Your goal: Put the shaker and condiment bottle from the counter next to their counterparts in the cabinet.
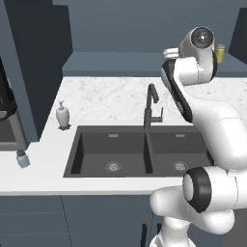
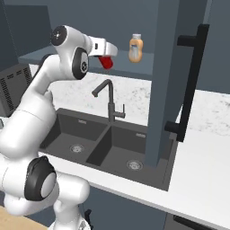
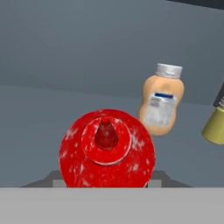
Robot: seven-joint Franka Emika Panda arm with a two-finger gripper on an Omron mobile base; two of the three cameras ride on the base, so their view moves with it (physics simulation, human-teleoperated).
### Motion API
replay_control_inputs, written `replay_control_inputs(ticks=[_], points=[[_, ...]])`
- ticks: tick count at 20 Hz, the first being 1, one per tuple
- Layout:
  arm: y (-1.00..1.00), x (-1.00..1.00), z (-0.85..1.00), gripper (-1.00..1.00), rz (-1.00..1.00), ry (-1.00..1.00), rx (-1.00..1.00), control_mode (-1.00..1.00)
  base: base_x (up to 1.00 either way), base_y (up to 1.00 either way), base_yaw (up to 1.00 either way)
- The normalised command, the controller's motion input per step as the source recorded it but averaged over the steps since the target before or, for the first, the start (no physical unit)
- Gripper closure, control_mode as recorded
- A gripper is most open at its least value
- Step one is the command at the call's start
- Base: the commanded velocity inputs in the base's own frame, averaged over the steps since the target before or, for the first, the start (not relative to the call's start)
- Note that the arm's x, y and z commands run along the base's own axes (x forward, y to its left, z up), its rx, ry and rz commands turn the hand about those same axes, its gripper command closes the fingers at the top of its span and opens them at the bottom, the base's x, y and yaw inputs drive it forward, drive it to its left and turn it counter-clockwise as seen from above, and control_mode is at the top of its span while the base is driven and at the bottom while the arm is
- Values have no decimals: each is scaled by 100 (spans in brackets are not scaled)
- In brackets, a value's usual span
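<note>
Two bottles sit in my hand view: the red condiment bottle (image 3: 106, 148), seen nozzle-on at about 6 o'clock, and the peach-orange bottle (image 3: 161, 101) with its pale cap at roughly 2 o'clock from it, apart from it. I read the gripper (image 2: 105, 57) as clamped on the red condiment bottle; in the right base view the red body pokes out from under the white hand, tilted with its end pointing down and away. The finger tips themselves are hidden by the bottle, so I judge the grip by how the bottle rides with the hand.

At the 3 o'clock edge of the hand view I see part of the yellow-olive shaker (image 3: 215, 126), just beside the peach-orange bottle. Both stand on the floor of the slate-blue cabinet (image 3: 65, 57), and my held bottle hangs in front of that opening, at 9 o'clock of the peach-orange bottle in the right base view.

From the left base view, the pale blue-green shaker (image 1: 22, 158) is on the marble counter (image 1: 111, 96) at the far 9 o'clock side, well apart from the arm. A white soap dispenser (image 1: 62, 115) stands near the dark double sink (image 1: 72, 154), with the black faucet (image 1: 151, 108) behind the basins.
</note>
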Motion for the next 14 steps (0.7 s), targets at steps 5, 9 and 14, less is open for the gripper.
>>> replay_control_inputs(ticks=[5,9,14], points=[[-6,29,4,100,0,0,0,-100,0,0,0],[-1,13,-22,100,0,0,0,-100,0,0,0],[-9,13,-36,100,0,0,-1,-100,0,0,0]])
